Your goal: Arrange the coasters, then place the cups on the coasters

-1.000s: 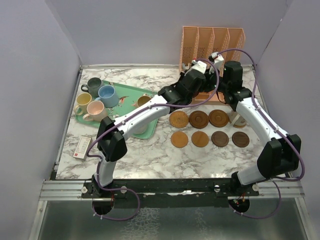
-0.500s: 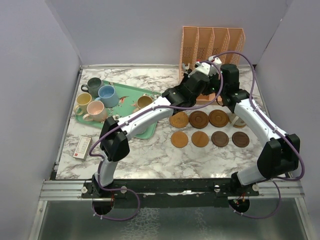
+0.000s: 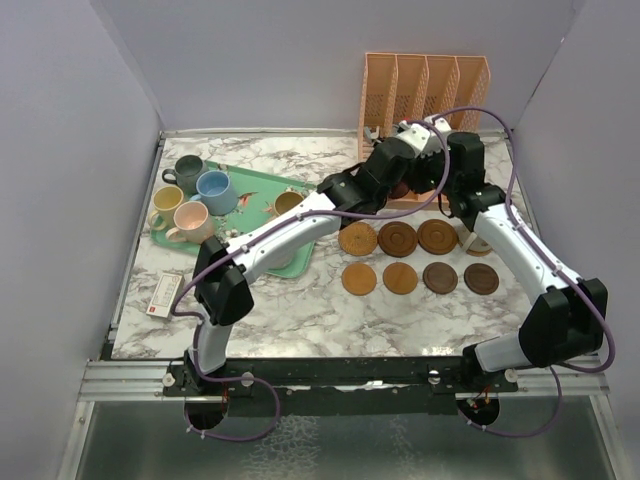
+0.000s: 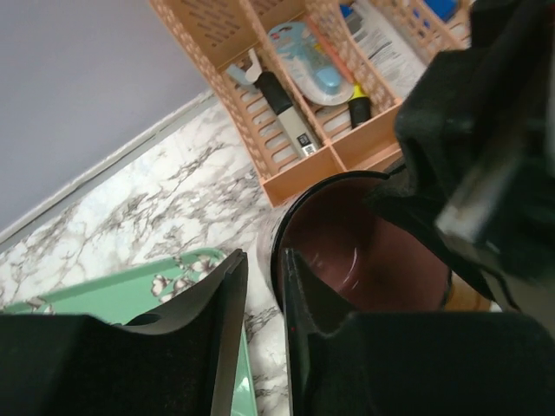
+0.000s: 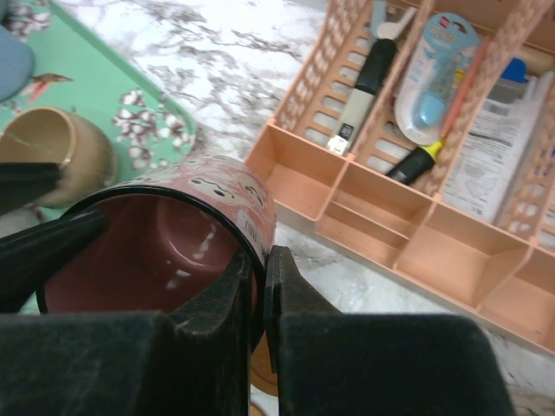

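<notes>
A maroon cup (image 5: 156, 247) hangs in the air in front of the orange organizer. My right gripper (image 5: 263, 260) is shut on its rim, one finger inside and one outside. My left gripper (image 4: 260, 264) stands slightly open at the opposite side of the maroon cup (image 4: 355, 247); the rim sits loose in the gap by the inner finger. Several round brown coasters (image 3: 400, 278) lie in two rows on the marble, the far right one (image 3: 481, 244) partly hidden under my right arm. The grey-teal (image 3: 186, 172), blue (image 3: 215, 190), yellow (image 3: 165, 205), pink (image 3: 192, 222) and tan (image 3: 288, 203) cups stand on the tray.
The mint-green flowered tray (image 3: 255, 190) lies at the left. An orange organizer (image 3: 425, 80) with pens and markers stands at the back, close behind both grippers. A small white card (image 3: 165, 295) lies near the front left edge.
The right gripper closed onto the maroon cup's rim. The left gripper's jaws have now parted off the rim. Both wrists shifted slightly to the right near the organizer.
</notes>
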Tool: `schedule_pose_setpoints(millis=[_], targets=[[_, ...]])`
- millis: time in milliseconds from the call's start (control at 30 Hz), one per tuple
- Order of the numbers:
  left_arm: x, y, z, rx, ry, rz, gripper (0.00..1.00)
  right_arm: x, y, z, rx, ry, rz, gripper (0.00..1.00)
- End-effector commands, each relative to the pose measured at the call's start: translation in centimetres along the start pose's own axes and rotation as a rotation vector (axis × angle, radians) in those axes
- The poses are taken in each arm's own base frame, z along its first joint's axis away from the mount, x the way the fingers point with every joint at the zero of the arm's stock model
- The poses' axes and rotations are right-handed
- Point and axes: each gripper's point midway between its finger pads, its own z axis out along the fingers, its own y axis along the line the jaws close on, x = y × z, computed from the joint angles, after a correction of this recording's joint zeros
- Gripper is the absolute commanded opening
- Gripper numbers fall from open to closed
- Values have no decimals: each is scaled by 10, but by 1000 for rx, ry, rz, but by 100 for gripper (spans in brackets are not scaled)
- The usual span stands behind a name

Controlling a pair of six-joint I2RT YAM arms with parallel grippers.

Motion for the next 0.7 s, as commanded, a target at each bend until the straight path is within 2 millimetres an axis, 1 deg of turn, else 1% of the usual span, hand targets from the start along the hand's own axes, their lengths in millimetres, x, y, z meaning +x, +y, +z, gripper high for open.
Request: schedule_pose_setpoints(millis=[0, 67, 167, 300, 400, 467, 500, 567, 667], targets=[[-63, 5, -52, 136, -177, -24, 30, -23, -20, -13, 85, -78, -38, 1], [-60, -3, -56, 189, -176, -11, 36, -24, -20, -14, 86, -79, -39, 1], [-54, -12, -61, 255, -163, 16, 39, -25, -23, -16, 99, -76, -40, 1], [-38, -10, -67, 278, -137, 74, 40, -21, -28, -22, 125, -53, -46, 1], [-22, -5, -72, 285, -106, 145, 42, -19, -34, -36, 155, -36, -68, 1], [-10, -2, -74, 302, -81, 192, 44, -18, -39, -49, 175, -21, -81, 1], [0, -2, -72, 316, -58, 210, 46, -16, -42, -56, 182, -10, -88, 1], [5, 7, -80, 343, -56, 223, 52, -12, -46, -72, 187, 14, -109, 1], [12, 20, -83, 360, -44, 217, 59, -2, -51, -99, 187, 59, -127, 1]])
